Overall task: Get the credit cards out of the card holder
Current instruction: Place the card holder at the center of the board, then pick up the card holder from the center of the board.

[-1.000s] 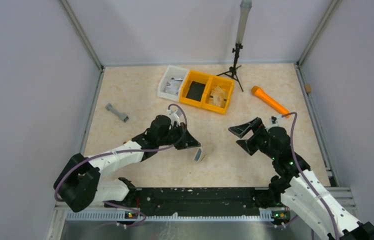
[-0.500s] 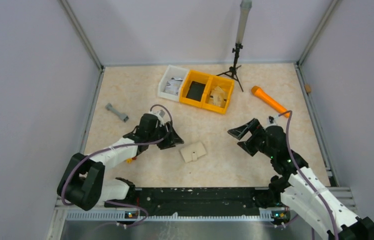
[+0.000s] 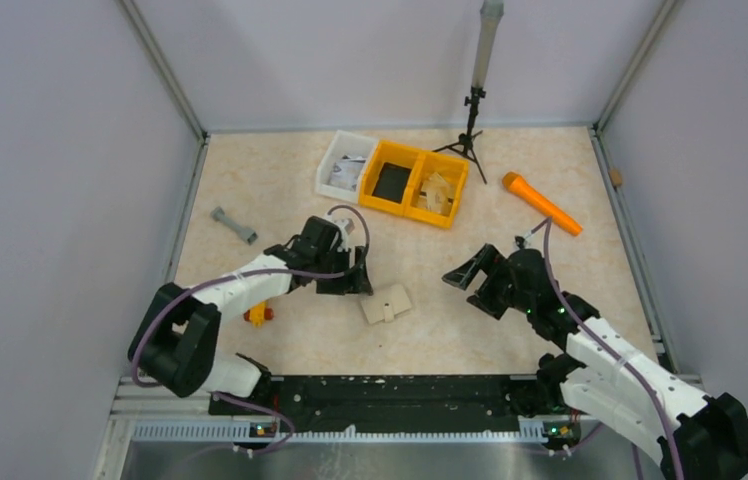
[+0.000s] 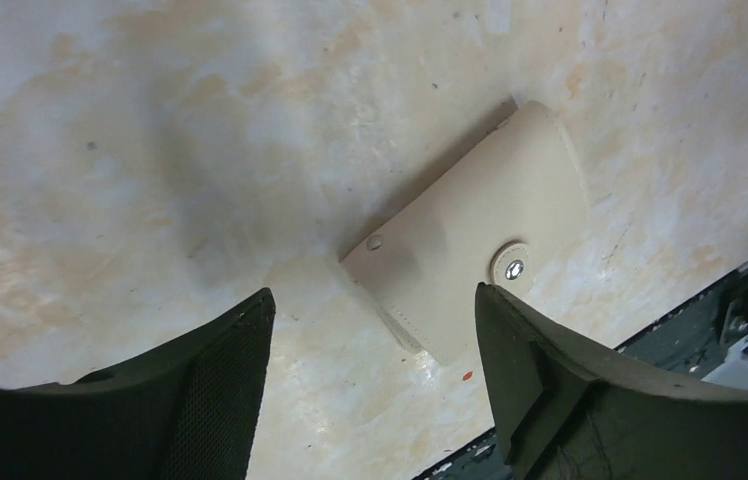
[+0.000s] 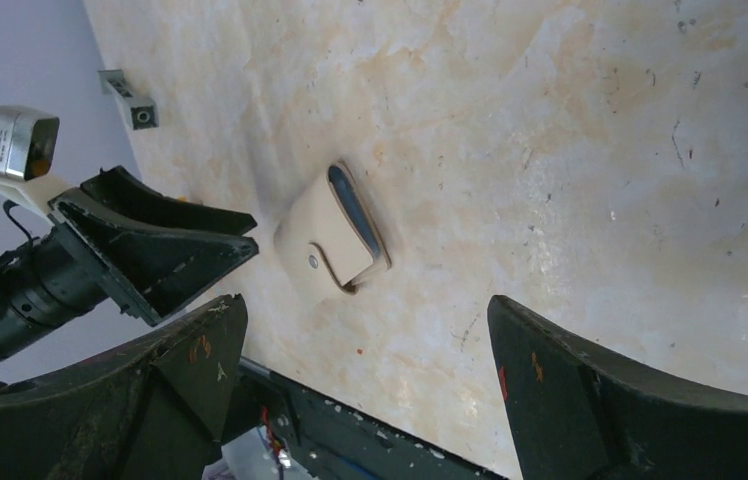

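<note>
The main danger is that the card holder slides away instead of being picked up. It is thin and lies flat on the smooth counter, so a finger that comes down beside it will probably push it along the surface, or ride over its top, and not get under it. A second danger is the strap with its snap. From the right wrist view it seems to be closed over the holder, and if so the cards will not come out until it is opened. At one end a blue-grey edge is visible, but I cannot tell if this is a card or only the lining. The two arms also point toward the same place, so they may hit each other if both reach in together.

The left hand is open and holds nothing. The holder lies tan face up just beside it, a little to its right and nearer to the arm bases, and apparently not touching it. In the left wrist view it sits beyond the gap between the fingers, closer to the right-side finger. The right hand is wide open and empty too, and is clearly apart from the holder on the other side.
</note>
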Motion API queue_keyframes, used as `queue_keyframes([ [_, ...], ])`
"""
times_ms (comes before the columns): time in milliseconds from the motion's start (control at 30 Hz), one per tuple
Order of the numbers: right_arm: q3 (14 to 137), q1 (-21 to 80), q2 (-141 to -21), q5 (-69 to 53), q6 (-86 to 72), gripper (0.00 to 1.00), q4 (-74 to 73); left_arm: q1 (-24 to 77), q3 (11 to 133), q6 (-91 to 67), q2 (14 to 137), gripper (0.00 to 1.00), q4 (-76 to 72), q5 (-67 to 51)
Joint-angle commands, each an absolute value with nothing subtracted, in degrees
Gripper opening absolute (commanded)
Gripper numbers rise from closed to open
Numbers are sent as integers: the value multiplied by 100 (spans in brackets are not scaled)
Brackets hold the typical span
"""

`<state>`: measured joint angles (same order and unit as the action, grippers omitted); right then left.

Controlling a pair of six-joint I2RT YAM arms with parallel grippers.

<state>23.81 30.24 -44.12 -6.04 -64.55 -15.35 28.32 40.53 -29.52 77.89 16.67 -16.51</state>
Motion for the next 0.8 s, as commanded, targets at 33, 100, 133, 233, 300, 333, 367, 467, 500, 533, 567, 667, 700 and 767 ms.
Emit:
queue_keyframes([
  [33,2660,3183,-4540,-534,-6434,92,-1095,3457,4817,-2187,8521,73,2320,-1426],
  [100,2653,3205,-4540,-540,-6431,92,-1067,3590,5015,-2129,8765,69,2562,-1219],
  [133,2654,3208,-4538,-549,-6424,92,-1069,3610,5062,-2127,8842,66,2614,-1169],
  [233,2626,3230,-4495,-562,-6371,92,-1073,3614,5094,-2151,8940,52,2681,-1286],
  [300,2599,3246,-4491,-562,-6347,92,-1073,3615,5099,-2177,8961,41,2729,-1513],
  [333,2567,3263,-4496,-580,-6332,92,-1035,3617,5086,-2198,8952,36,2741,-1649],
  [367,2512,3276,-4506,-701,-6271,92,-888,3619,5054,-2220,8913,30,2723,-1768],
  [467,2229,3315,-4535,-1177,-6106,92,-215,3619,4831,-2404,8645,22,2452,-2049],
  [500,2122,3333,-4542,-1299,-6110,91,43,3614,4751,-2473,8510,21,2351,-2178],
  [533,2027,3353,-4572,-1399,-6119,91,277,3615,4673,-2549,8414,18,2231,-2310],
  [567,1961,3383,-4609,-1452,-6132,91,431,3618,4610,-2629,8328,15,2141,-2440],
  [667,1890,3549,-4751,-1422,-6123,90,567,3617,4418,-2852,8143,5,1915,-2659],
  [700,1883,3597,-4803,-1408,-6096,90,580,3616,4335,-2934,8087,3,1843,-2668],
  [767,1883,3680,-4886,-1420,-5986,89,610,3617,4181,-3072,7964,0,1712,-2647],
])
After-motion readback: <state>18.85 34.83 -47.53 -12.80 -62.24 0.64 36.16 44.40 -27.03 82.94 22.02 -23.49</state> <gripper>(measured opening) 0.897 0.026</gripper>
